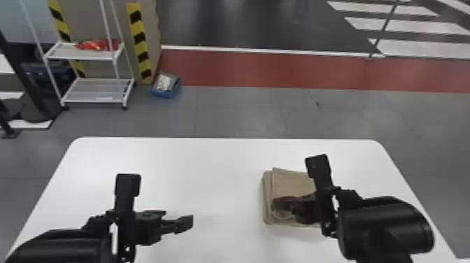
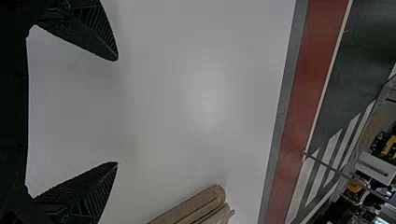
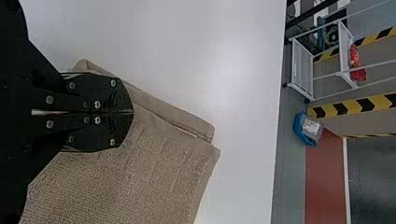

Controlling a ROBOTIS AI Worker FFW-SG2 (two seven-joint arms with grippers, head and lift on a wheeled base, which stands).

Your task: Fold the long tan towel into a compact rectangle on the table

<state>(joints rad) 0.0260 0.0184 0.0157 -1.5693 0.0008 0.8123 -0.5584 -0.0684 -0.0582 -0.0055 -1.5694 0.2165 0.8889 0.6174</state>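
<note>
Folded into a thick, layered rectangle, the tan towel (image 1: 292, 182) lies right of the table's middle. My right gripper (image 1: 282, 203) is over its near left part, partly covering it. In the right wrist view, the right gripper (image 3: 132, 112) has its fingers pressed together against or just above the towel (image 3: 154, 158), near a folded edge; no cloth is seen between them. My left gripper (image 1: 177, 217) is over bare table, left of the towel. The left gripper (image 2: 115, 111) stands open and holds nothing; the towel's folded layers (image 2: 201, 205) appear beyond it.
The white table (image 1: 209, 168) has bare surface between the left gripper and towel, and along its far edge. Beyond it on the floor are a white shelf rack (image 1: 94, 84) and a blue bin (image 1: 166, 85).
</note>
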